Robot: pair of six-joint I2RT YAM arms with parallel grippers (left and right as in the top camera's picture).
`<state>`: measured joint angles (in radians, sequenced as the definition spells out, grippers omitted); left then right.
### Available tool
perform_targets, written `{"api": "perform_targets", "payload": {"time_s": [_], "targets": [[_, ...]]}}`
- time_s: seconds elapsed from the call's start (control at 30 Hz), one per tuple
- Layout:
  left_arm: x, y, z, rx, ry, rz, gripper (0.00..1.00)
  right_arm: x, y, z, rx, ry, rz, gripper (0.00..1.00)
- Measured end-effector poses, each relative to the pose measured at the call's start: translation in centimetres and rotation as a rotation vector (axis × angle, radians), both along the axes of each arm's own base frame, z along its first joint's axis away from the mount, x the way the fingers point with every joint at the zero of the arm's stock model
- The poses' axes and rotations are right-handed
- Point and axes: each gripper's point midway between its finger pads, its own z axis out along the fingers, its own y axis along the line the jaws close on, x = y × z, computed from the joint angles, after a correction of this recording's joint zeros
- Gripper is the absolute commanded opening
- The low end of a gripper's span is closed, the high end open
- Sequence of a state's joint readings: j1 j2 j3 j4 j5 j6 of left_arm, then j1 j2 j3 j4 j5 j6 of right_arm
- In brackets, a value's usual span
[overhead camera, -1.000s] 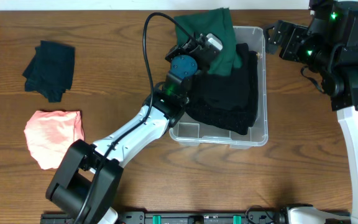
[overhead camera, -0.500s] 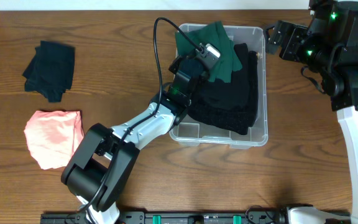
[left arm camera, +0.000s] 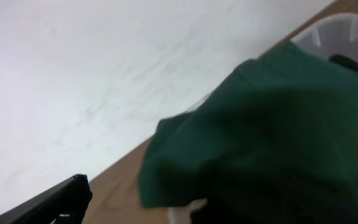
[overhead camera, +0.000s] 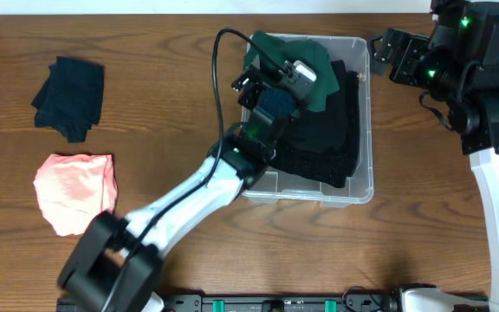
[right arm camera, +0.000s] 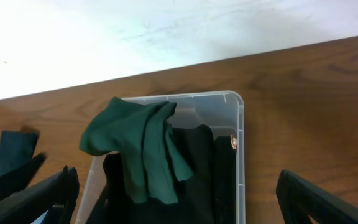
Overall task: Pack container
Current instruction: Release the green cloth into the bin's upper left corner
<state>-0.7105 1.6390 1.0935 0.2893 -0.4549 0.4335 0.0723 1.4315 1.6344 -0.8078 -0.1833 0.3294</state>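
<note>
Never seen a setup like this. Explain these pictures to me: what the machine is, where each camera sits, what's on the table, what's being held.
These are two robot arms at a wooden table, packing clothes into a clear bin. One picture looks down from above; the other two come from a camera on each wrist. The left hand hangs over the bin's far end, by a green garment lying on black clothes inside. It looks open and holds nothing. The right hand hovers open and empty beside the bin. A dark garment and a pink garment lie on the table's left.
</note>
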Motion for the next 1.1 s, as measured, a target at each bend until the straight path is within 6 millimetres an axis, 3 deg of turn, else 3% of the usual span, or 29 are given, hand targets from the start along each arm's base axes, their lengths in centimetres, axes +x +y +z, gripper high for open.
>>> {"api": "perform_targets", "payload": {"time_s": [0.1,0.23,0.33,0.43,0.57,0.63,0.7,0.77,0.97,1.1], "targets": [[-1.0,0.8,1.8,-0.040,-0.003,0.023,0.99,0.0,0.0,0.0,0.000,0.000,0.000,0.99],[-1.2,1.2,4.0,-0.120,-0.041,0.039,0.50,0.0,0.0,0.0,0.000,0.000,0.000,0.99],[-1.1,0.9,4.5,-0.155,-0.051,0.022,0.33,0.0,0.0,0.0,0.000,0.000,0.000,0.99],[-0.7,0.4,6.1,-0.216,-0.103,-0.007,0.30,0.0,0.0,0.0,0.000,0.000,0.000,0.99],[0.3,0.0,9.9,-0.338,-0.234,-0.055,0.31,0.0,0.0,0.0,0.000,0.001,-0.001,0.99],[1.0,0.0,10.5,-0.388,-0.268,-0.067,0.32,0.0,0.0,0.0,0.000,0.000,0.000,0.99],[2.0,0.0,9.8,-0.414,-0.271,-0.071,0.32,0.0,0.0,0.0,0.000,0.000,0.000,0.99],[3.3,-0.3,7.6,-0.418,-0.237,-0.071,0.32,0.0,0.0,0.0,0.000,0.000,0.000,0.99],[5.6,-1.4,-1.4,-0.406,-0.063,-0.059,0.38,0.0,0.0,0.0,0.000,0.000,0.000,0.99],[5.5,-2.5,-3.0,-0.425,-0.015,-0.102,0.46,0.0,0.0,0.0,0.000,0.000,0.000,0.99]]}}
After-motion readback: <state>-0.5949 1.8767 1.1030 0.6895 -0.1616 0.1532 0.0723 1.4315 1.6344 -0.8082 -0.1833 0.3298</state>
